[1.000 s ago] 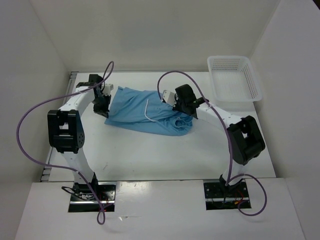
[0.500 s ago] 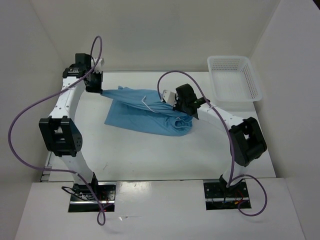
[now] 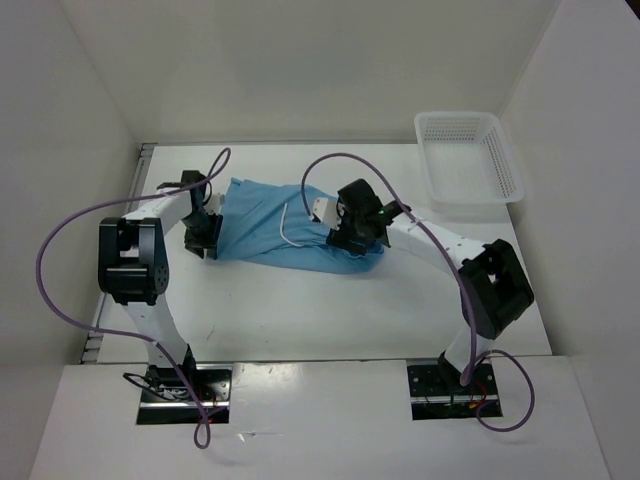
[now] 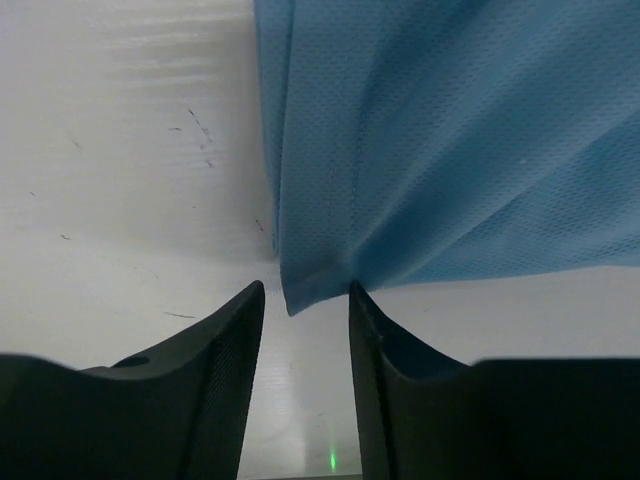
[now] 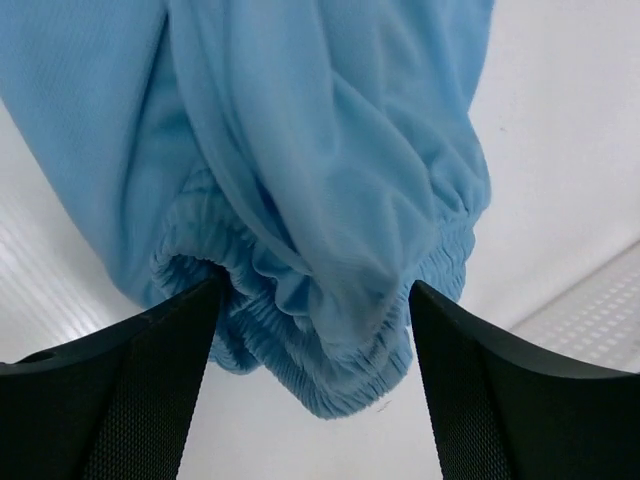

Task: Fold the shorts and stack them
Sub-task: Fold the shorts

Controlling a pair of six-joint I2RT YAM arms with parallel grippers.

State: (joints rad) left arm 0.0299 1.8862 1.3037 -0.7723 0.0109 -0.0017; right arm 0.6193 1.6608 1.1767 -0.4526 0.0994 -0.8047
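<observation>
Top external view: shorts [image 3: 270, 222] lie flat on the table [image 3: 330, 310], at its middle, between the two grippers.
Long axis: runs left to right across the table, left end slightly farther from the arm bases than the right end.
Heading: gathered waistband [image 5: 330, 380] at the right end; a hem corner at the left end.
Drawstring [image 3: 287, 228]: thin white loop on top of the cloth, slightly left of centre.
Left gripper [image 4: 305, 292]: jaws apart; hem corner sits at the mouth of the gap, bare table showing between the fingers.
Right gripper [image 5: 312, 300]: jaws wide apart, astride the bunched waistband; cloth fills the gap loosely.
Basket [image 3: 505, 165]: white mesh, far right corner, well apart from the shorts.
</observation>
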